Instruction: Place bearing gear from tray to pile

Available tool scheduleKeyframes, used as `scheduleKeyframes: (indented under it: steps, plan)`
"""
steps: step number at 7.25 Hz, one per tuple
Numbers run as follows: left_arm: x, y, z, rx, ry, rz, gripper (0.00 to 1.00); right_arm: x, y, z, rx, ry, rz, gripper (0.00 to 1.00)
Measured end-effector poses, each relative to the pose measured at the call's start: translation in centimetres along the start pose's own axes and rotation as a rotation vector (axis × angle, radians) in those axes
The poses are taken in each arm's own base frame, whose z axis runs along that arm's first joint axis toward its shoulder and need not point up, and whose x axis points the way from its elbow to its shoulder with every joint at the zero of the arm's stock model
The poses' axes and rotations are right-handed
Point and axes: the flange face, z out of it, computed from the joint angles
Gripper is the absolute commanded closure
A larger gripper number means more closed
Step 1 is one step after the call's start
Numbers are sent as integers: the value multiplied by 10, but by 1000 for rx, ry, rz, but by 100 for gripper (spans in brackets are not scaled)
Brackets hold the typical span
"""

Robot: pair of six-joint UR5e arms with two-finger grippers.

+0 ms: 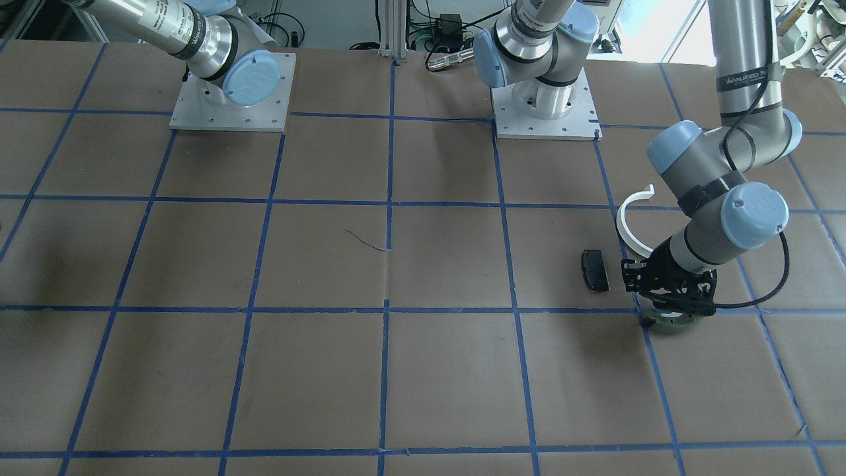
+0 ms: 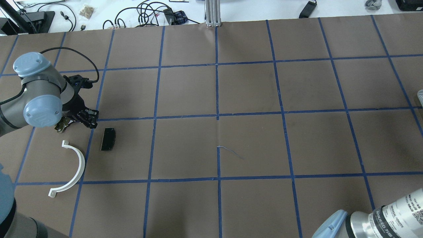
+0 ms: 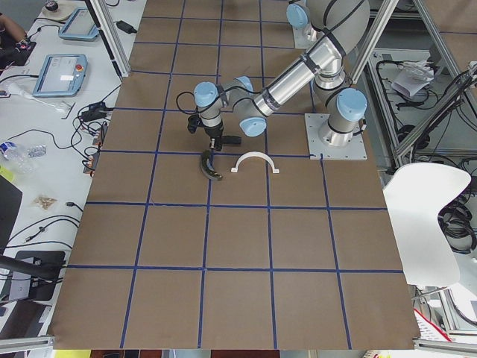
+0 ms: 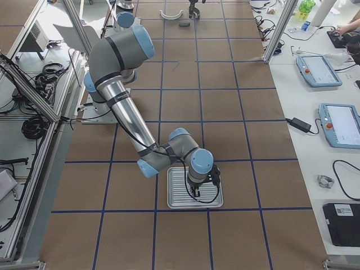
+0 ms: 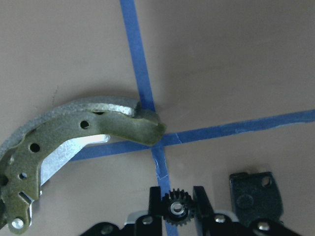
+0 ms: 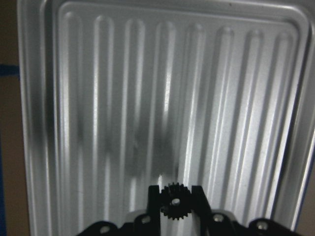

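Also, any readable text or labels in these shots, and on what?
"UR", faint, on the right arm's blue cap.
Print on left arm tube and right arm tube: too blurred to read.
Text on pendant screens: too small to read.

Right arm [image 4: 121, 101] down at the tray [image 4: 178, 197], loose parts far off
I see the right gripper [image 4: 194, 193] hanging over the ribbed tray, too small to read; up the table [image 4: 236, 107] lie a white half-ring [image 4: 170, 14] and a black pad [image 4: 184, 24] just beside it, the left gripper [image 4: 194, 12] near both.
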Motion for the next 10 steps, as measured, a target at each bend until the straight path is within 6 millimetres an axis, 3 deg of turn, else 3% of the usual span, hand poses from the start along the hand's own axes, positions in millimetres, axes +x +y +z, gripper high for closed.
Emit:
scheduleKeyframes:
  steps: [1,2,4,6,8,10]
  plan:
    - [1,1,2,-3,3,1,57,-23,-13,-18,-11,-14,21,100]
    - [1,1,3,-3,3,2,1,-57,-35,-36,-26,-26,42,100]
    - [0,1,2,-8,2,5,0,-154,-89,-71,-56,-45,98,100]
    - [4,0,-7,3,-7,5,0,-282,-128,-109,-68,-34,167,100]
    - [25,-6,-33,13,-14,5,0,-424,-121,-120,-83,-12,266,100]
    - [53,-15,-91,-13,6,-24,0,-557,-100,-105,-47,20,361,100]
